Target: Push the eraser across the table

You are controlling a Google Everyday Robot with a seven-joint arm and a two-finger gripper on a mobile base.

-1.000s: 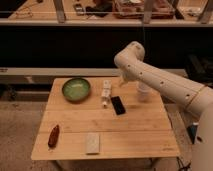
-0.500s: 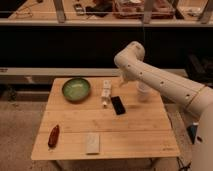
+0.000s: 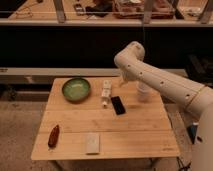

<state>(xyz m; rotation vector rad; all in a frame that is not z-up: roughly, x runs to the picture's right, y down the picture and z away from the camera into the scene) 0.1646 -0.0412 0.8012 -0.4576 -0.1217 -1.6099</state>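
The gripper (image 3: 123, 81) hangs off the white arm (image 3: 165, 85) over the far side of the table (image 3: 135, 132); I cannot tell whether it is apart or together. Just below it lies the eraser (image 3: 118, 105), flat and black, near the table's middle and apart from the gripper. Just left of the eraser stand the small white stacked blocks (image 3: 106, 92). Further left sits 1 green bowl (image 3: 76, 89). Near the front edge lie a pale beige block (image 3: 92, 143) and a red object (image 3: 53, 135).
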